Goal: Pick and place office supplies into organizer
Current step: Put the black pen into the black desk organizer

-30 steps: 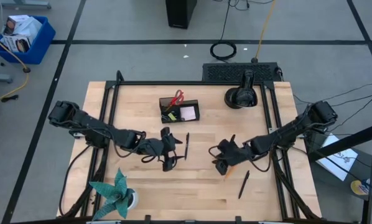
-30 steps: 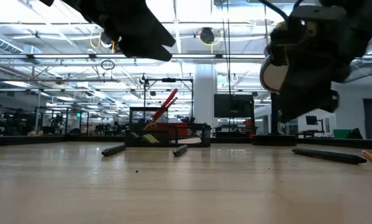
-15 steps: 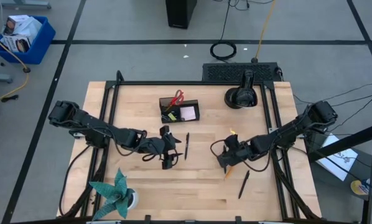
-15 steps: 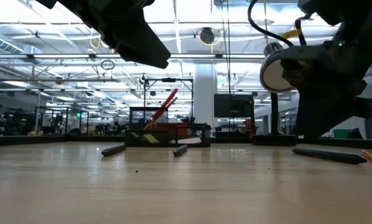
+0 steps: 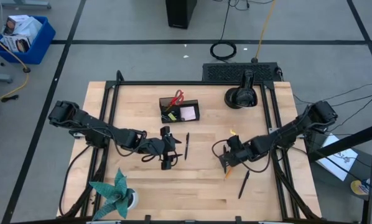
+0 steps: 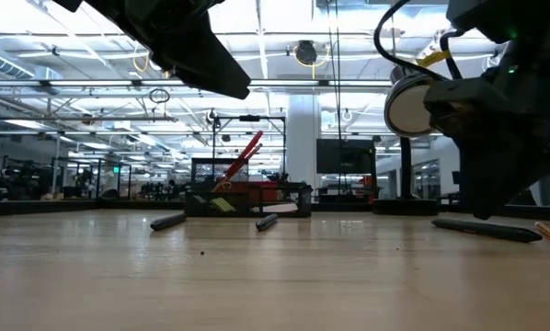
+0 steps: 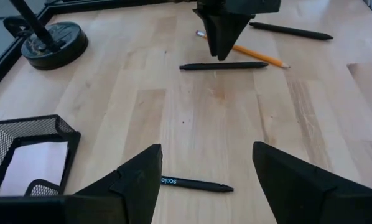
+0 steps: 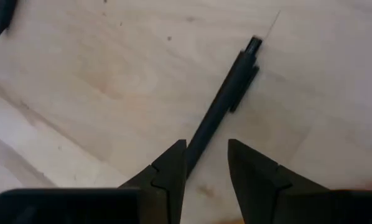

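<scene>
The black mesh organizer (image 5: pixel 180 111) stands near the table's far middle, with red-handled scissors (image 5: pixel 176 98) and a pale note pad (image 5: pixel 188 112) in it. My right gripper (image 5: pixel 226 162) points down at mid-right. It is narrowly open, with a finger on each side of a black pen (image 8: pixel 226 93) that lies flat on the wood. An orange pencil (image 7: pixel 242 50) and another pen (image 5: pixel 243 185) lie close by. My left gripper (image 5: pixel 172 151) hovers open at mid-table, with a black pen (image 7: pixel 195 184) on the table just ahead of it. My right gripper (image 8: pixel 206 149) comes at the pen from above, pointing down. Its fingers stand across the pen near one end (image 8: pixel 195 146), and the pen lies flat on the table. Whether a finger (image 8: pixel 170 165) touches it, I cannot tell.
A round black base with an upright post (image 5: pixel 241 96) stands at the far right. A teal paper plant (image 5: pixel 116 193) sits at the near left corner. Black frame rails run along both table sides. Bare wood lies between the two grippers and along the near edge.
My right gripper has come down toward the table over the pen and tipped to point more steeply down. My left gripper has kept still.
</scene>
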Controlling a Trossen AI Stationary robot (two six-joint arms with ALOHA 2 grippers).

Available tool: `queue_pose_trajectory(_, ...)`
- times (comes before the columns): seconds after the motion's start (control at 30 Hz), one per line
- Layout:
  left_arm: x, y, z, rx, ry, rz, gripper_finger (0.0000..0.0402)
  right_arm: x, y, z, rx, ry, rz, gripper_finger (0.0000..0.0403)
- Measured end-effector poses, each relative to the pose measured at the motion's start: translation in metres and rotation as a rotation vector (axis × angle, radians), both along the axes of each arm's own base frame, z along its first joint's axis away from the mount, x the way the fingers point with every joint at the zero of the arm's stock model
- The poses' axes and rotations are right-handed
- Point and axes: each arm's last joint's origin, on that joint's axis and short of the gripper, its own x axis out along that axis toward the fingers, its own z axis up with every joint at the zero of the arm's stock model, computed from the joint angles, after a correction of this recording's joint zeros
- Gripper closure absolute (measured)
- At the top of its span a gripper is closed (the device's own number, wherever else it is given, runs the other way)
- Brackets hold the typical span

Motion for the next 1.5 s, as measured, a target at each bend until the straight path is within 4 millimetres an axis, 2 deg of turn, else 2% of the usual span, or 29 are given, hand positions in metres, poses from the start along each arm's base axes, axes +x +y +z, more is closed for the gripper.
queue_pose_trajectory(0.23, 0.0, 0.0, 0.0, 0.011, 0.0, -0.007, 0.0149, 0.005, -0.008, -0.002, -0.043, 0.016, 0.041, 0.0294)
queue_pose_trajectory(0.33, 0.0, 0.0, 0.0, 0.011, -0.001, -0.007, 0.0149, 0.019, -0.004, 0.011, -0.078, -0.017, 0.07, 0.0294)
queue_pose_trajectory(0.5, 0.0, 0.0, 0.0, 0.01, 0.0, -0.006, 0.0149, 0.038, 0.002, 0.041, -0.168, 0.061, 0.096, 0.0294)
queue_pose_trajectory(0.63, 0.0, 0.0, 0.0, 0.012, 0.007, -0.005, 0.0149, 0.063, 0.017, 0.05, -0.183, 0.094, 0.099, 0.0294)
queue_pose_trajectory(0.7, 0.0, 0.0, -0.001, 0.012, 0.009, -0.005, 0.0149, 0.071, 0.022, 0.045, -0.202, 0.188, 0.11, 0.0294)
queue_pose_trajectory(0.77, -0.001, 0.001, -0.001, 0.016, 0.017, -0.006, 0.0149, 0.069, 0.021, 0.034, -0.223, 0.367, 0.109, 0.0294)
queue_pose_trajectory(0.83, -0.001, 0.001, -0.002, 0.018, 0.023, -0.006, 0.0149, 0.068, 0.021, 0.023, -0.221, 0.468, 0.1, 0.0294)
queue_pose_trajectory(1.1, -0.001, 0.0, -0.002, 0.018, 0.022, -0.009, 0.0149, 0.08, 0.021, 0.02, -0.261, 0.356, 0.019, 0.0294)
queue_pose_trajectory(1.23, -0.001, 0.0, -0.002, 0.025, 0.022, -0.014, 0.0149, 0.078, 0.024, 0.022, -0.377, 0.294, -0.045, 0.0294)
queue_pose_trajectory(1.5, -0.001, 0.0, -0.001, 0.023, 0.018, -0.013, 0.0149, 0.068, 0.04, 0.018, -0.362, 0.279, -0.109, 0.0294)
